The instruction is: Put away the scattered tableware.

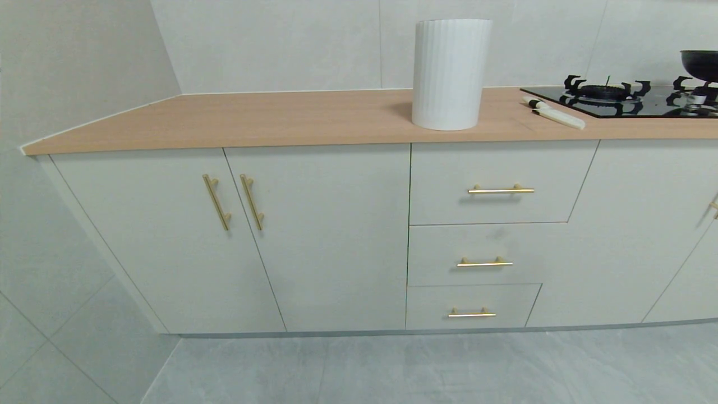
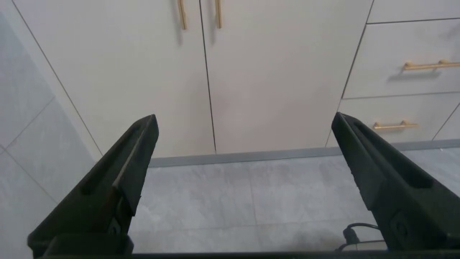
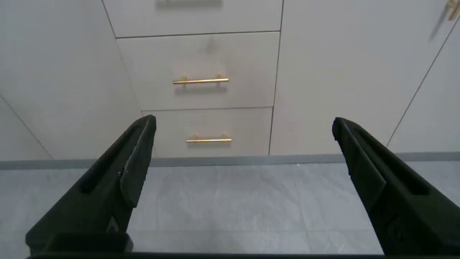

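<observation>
Head view shows a wooden counter with a white ribbed holder standing on it. Pale utensils lie just beside the hob. Left gripper gapes wide before the doors; right gripper gapes wide before the drawers.

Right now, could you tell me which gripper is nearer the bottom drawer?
Right. The right gripper faces the bottom drawer; the left gripper faces the doors beside it.

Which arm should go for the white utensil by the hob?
Right. The white utensil lies right of the ribbed canister, and the right end effector faces the drawers below it.
</observation>
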